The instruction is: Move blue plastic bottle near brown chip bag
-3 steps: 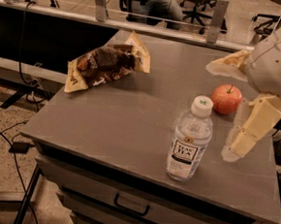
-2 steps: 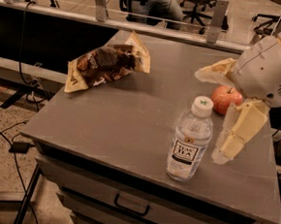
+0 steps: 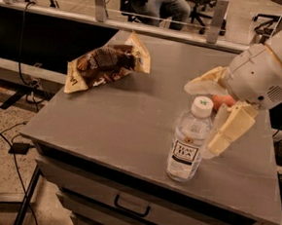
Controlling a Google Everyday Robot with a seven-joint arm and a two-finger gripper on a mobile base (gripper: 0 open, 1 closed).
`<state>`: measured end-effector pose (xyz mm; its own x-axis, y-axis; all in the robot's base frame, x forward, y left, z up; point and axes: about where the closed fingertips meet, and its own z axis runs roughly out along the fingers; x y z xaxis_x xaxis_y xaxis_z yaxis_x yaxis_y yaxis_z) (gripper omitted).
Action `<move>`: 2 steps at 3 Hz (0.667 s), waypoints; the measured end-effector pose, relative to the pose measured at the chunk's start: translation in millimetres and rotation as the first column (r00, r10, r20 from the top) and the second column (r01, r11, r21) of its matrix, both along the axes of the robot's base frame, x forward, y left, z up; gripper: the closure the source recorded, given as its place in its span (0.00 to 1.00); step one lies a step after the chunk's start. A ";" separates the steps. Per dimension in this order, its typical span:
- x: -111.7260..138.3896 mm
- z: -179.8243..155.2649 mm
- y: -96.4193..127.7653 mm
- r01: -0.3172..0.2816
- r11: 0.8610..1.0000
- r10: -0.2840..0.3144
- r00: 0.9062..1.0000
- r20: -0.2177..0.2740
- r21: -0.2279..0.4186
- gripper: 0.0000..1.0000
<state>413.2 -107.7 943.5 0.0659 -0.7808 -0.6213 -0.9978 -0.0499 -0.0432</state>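
The blue plastic bottle stands upright near the front right of the grey table; it is clear, with a white cap and a dark label. The brown chip bag lies at the table's back left, well apart from the bottle. My gripper is open just right of the bottle's cap. One cream finger reaches behind the cap, and the other hangs down close beside the bottle's right shoulder. I see no grasp on the bottle.
A red apple sits behind the gripper, mostly hidden by it. The table has a drawer handle in front. A railing, office chairs and a seated person are behind; cables lie on the floor at the left.
My gripper has moved left across the apple toward the bottle, now flanking its cap. The bottle, bag and apple have not moved.
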 end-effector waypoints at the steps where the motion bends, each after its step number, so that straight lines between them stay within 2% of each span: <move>1: 0.8 0.5 1.8 0.000 1.000 0.000 1.000 0.005 0.001 0.41; 2: 1.5 1.1 3.6 0.000 1.000 0.000 1.000 0.009 0.002 0.64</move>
